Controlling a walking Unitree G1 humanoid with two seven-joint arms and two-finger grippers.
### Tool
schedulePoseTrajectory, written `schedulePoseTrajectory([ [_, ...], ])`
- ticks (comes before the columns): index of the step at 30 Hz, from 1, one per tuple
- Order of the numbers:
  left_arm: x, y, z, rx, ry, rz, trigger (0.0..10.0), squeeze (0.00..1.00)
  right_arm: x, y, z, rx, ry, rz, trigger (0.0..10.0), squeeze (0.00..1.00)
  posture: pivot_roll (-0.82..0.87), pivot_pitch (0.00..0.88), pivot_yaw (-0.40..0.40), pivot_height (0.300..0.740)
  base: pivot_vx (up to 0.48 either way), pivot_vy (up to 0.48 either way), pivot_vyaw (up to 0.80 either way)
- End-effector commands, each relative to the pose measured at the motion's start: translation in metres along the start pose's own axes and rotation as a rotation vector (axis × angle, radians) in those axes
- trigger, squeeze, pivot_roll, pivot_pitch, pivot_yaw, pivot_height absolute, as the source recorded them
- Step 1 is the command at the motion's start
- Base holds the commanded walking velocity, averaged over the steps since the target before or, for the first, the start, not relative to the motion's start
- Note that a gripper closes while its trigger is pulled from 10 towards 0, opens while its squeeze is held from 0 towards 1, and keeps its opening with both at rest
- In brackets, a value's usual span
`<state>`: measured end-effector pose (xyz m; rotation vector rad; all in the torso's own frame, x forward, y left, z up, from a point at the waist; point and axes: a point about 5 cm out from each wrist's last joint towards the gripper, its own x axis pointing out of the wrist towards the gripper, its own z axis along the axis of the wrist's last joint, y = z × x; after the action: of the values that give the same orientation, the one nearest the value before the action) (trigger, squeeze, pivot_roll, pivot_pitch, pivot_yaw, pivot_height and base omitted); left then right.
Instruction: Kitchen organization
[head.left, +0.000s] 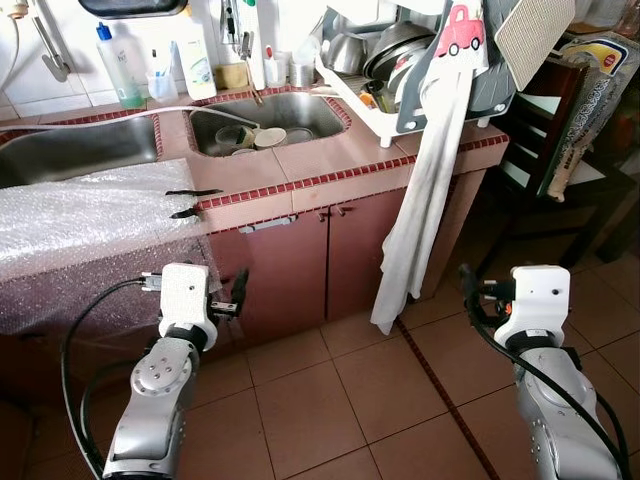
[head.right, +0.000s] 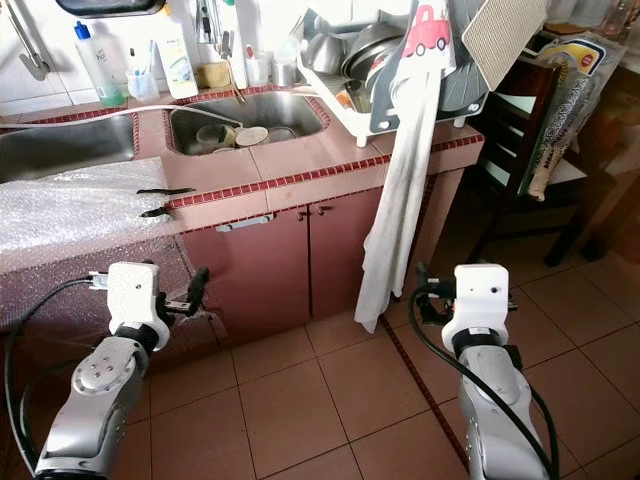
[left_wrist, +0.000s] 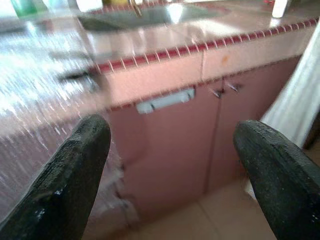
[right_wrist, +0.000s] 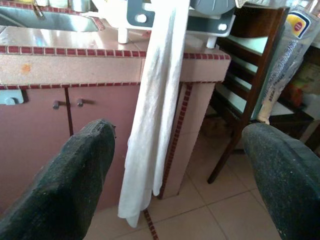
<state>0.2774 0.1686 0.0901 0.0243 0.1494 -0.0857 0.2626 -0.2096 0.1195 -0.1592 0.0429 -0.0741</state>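
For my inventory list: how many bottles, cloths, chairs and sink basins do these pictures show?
Bottles: 2
Cloths: 1
Chairs: 1
Sink basins: 2
Total: 6

Left gripper (head.left: 233, 296) and right gripper (head.left: 468, 290), both low, fingers apart.

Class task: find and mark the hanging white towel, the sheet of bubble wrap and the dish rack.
white towel (head.left: 425, 200), left eye view, mid-length of the cloth.
bubble wrap (head.left: 80, 215), left eye view, flat part on the counter.
dish rack (head.right: 350, 110), right eye view, white front rim.
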Motion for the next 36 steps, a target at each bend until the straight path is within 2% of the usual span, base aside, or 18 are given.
schedulePoseTrajectory([
  [1, -0.0001, 0.0061, 0.0068, 0.035, -0.024, 0.026, 10.0, 0.0, -0.0003, -0.0016, -0.0006, 0.003, 0.002, -0.002, 10.0, 0.0, -0.02, 0.0, 0.012, 0.74, 0.0, 0.0, 0.0],
  [4, 0.0002, 0.0078, 0.0037, 0.034, -0.015, 0.016, 10.0, 0.0, 0.0008, -0.0016, -0.0009, 0.007, 0.003, -0.006, 10.0, 0.0, -0.02, 0.0, 0.015, 0.74, 0.0, 0.0, 0.0],
  [7, 0.0013, 0.0045, 0.003, 0.094, -0.028, -0.016, 10.0, 0.0, 0.0008, -0.0008, -0.0018, 0.008, 0.005, -0.004, 10.0, 0.0, -0.02, 0.0, 0.018, 0.74, 0.0, 0.0, 0.0],
  [15, 0.0004, 0.0002, 0.002, 0.054, -0.016, -0.028, 10.0, 0.0, -0.0023, -0.0008, -0.006, 0.007, 0.019, -0.012, 10.0, 0.0, -0.02, 0.0, 0.021, 0.74, 0.0, 0.0, 0.0],
  [36, 0.0022, -0.0003, 0.0016, 0.054, -0.012, -0.036, 10.0, 0.0, 0.0004, -0.0017, -0.007, 0.025, 0.027, -0.019, 10.0, 0.0, -0.02, 0.0, 0.028, 0.74, 0.0, 0.0, 0.0],
])
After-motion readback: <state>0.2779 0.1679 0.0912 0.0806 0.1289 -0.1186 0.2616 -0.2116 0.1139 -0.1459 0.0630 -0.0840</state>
